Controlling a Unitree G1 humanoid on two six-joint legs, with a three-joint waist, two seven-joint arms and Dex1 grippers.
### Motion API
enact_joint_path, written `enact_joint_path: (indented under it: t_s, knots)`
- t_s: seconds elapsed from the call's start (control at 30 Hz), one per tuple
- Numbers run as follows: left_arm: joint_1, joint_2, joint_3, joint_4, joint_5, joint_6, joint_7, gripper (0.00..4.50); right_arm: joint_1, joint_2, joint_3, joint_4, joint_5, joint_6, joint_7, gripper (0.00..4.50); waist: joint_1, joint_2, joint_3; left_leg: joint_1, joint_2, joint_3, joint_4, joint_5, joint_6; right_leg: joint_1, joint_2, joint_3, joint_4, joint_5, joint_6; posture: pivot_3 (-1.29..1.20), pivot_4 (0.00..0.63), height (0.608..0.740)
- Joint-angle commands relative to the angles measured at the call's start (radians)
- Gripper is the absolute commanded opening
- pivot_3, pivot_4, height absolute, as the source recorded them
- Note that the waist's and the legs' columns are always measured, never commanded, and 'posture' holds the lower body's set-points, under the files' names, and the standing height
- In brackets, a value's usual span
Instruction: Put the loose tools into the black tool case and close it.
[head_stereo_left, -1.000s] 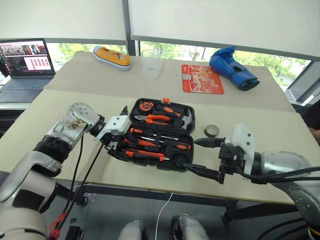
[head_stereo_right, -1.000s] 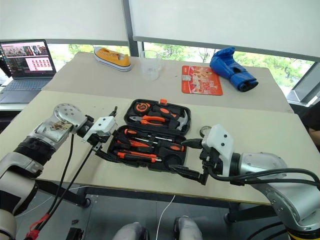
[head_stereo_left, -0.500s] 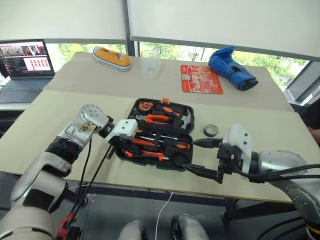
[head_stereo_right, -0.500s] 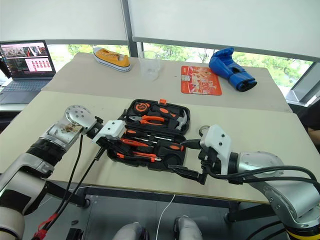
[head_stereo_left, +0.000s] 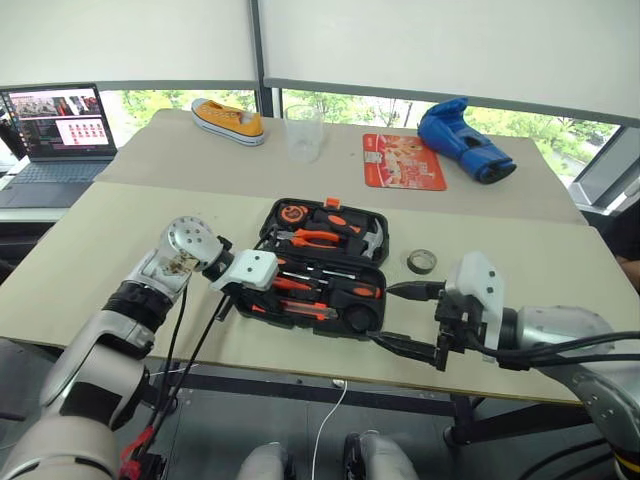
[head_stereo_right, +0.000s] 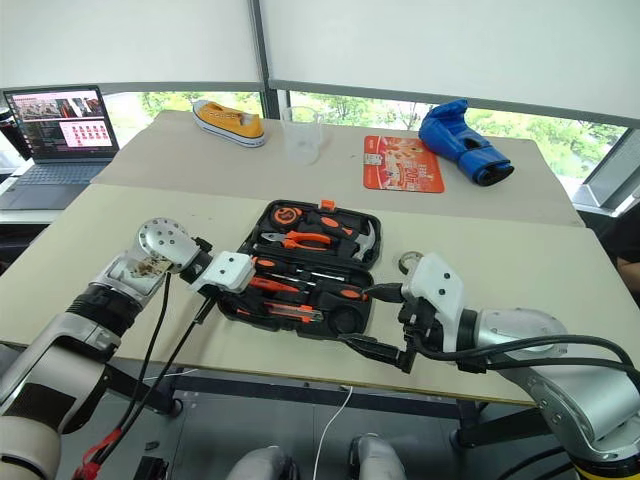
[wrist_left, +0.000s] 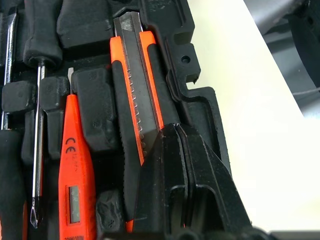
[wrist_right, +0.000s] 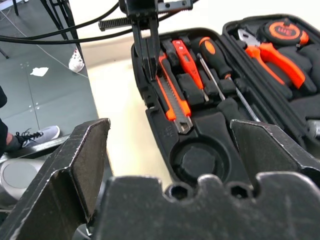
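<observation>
Since a second ago left gripper has swung in from the case's left edge over the front tray and its fingers have gone from apart to pressed together; right gripper hasn't budged. Left fingertips now sit against the handle end of the utility knife, closed beside it, not around it. Knife lies in its recess along the near edge of the black tool case, which is open flat on the near table, lid tray at the back. Next to the knife: tester screwdriver, then a screwdriver with orange-black handle; whether the second one is seated, can't tell. Round recess at the front right corner of the case holds no roll. Tape roll is on the table just right of the case, apart from it, not yet in. Pliers, hammer and a tape measure are in the lid tray. Right gripper hovers off the case's front right corner, fingers wide apart, holding nothing. Far table has a yellow shoe, clear cup, red card, blue glove; the laptop is on a separate surface to the left.
</observation>
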Motion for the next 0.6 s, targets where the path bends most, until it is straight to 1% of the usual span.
enact_joint_path:
  t_s: [0.03, 0.1, 0.13, 0.17, 0.2, 0.23, 0.27, 0.37, 0.4, 0.47, 0.6]
  knots:
    - [-0.037, 0.045, 0.085, -0.115, -0.18, 0.311, -0.008, 0.73, -0.023, -0.045, -0.075, 0.036, -0.014, -0.01, 0.007, 4.5, -0.002, -0.001, 0.0, -0.001, 0.0, 0.0, 0.0, 0.0, 0.0, -0.001, 0.0, 0.0, 0.0, 0.0, 0.0, 0.0, 0.15, 0.724]
    - [-0.065, 0.053, 0.18, -0.182, -0.301, 0.524, -0.007, 1.53, -0.053, -0.076, -0.074, 0.107, -0.035, -0.004, 0.017, 4.5, -0.005, -0.001, 0.001, -0.004, 0.0, 0.0, 0.001, 0.0, 0.0, -0.003, 0.0, 0.0, 0.0, 0.0, 0.0, 0.0, 0.15, 0.724]
    - [-0.069, 0.055, 0.221, -0.216, -0.345, 0.607, 0.002, 1.8, -0.068, -0.09, -0.066, 0.143, -0.05, -0.003, 0.022, 4.5, -0.006, -0.001, 0.001, -0.004, 0.0, 0.0, 0.001, 0.0, 0.001, -0.003, 0.0, 0.0, 0.0, 0.001, -0.001, 0.0, 0.15, 0.724]
    - [-0.058, 0.056, 0.257, -0.258, -0.38, 0.667, 0.02, 2.19, -0.088, -0.102, -0.046, 0.187, -0.078, -0.013, 0.028, 4.5, -0.006, -0.001, 0.001, -0.005, 0.0, 0.0, 0.001, 0.0, 0.001, -0.003, 0.001, 0.0, -0.001, 0.002, -0.003, 0.0, 0.15, 0.724]
    - [-0.047, 0.057, 0.279, -0.291, -0.399, 0.706, 0.036, 2.45, -0.102, -0.11, -0.031, 0.215, -0.098, -0.022, 0.034, 4.5, -0.006, -0.001, 0.001, -0.005, 0.0, 0.0, 0.001, 0.0, 0.001, -0.003, 0.001, 0.0, -0.002, 0.003, -0.004, 0.0, 0.15, 0.724]
    - [-0.023, 0.054, 0.299, -0.336, -0.415, 0.739, 0.065, 2.81, -0.134, -0.109, 0.0, 0.268, -0.129, -0.032, 0.038, 4.5, -0.007, 0.0, 0.0, -0.005, 0.0, 0.0, 0.001, -0.001, 0.002, -0.003, 0.0, 0.0, -0.002, 0.003, -0.004, 0.0, 0.15, 0.724]
    - [0.0, 0.05, 0.317, -0.375, -0.426, 0.768, 0.09, 3.32, -0.167, -0.106, 0.03, 0.317, -0.161, -0.045, 0.044, 4.5, -0.007, 0.0, 0.0, -0.004, 0.0, 0.0, 0.0, -0.001, 0.002, -0.003, 0.0, 0.001, -0.002, 0.003, -0.004, 0.0, 0.15, 0.724]
    - [0.074, 0.042, 0.343, -0.491, -0.443, 0.812, 0.147, 4.19, -0.28, -0.084, 0.148, 0.479, -0.281, -0.102, 0.074, 4.5, -0.013, 0.001, 0.0, -0.003, 0.0, 0.001, -0.001, -0.001, 0.003, -0.003, 0.001, 0.004, -0.002, 0.003, -0.004, 0.0, 0.15, 0.724]
    - [0.093, 0.041, 0.347, -0.519, -0.444, 0.816, 0.158, 4.38, -0.311, -0.075, 0.181, 0.525, -0.315, -0.125, 0.087, 4.5, -0.015, 0.001, 0.0, -0.003, 0.0, 0.001, -0.001, -0.001, 0.003, -0.003, 0.001, 0.004, -0.002, 0.003, -0.004, 0.0, 0.15, 0.724]
    - [0.12, 0.04, 0.351, -0.563, -0.44, 0.82, 0.176, 4.38, -0.363, -0.053, 0.233, 0.611, -0.369, -0.163, 0.116, 4.5, -0.016, 0.001, 0.001, -0.004, 0.0, 0.001, -0.001, -0.001, 0.003, -0.003, 0.001, 0.003, -0.003, 0.003, -0.004, 0.0, 0.15, 0.724]
    - [0.159, 0.036, 0.352, -0.616, -0.412, 0.783, 0.212, 4.38, -0.486, 0.014, 0.371, 0.875, -0.529, -0.309, 0.188, 4.5, -0.015, 0.001, 0.001, -0.004, 0.0, 0.002, -0.001, -0.001, 0.002, -0.004, 0.001, 0.003, -0.002, 0.003, -0.005, 0.0, 0.15, 0.724]
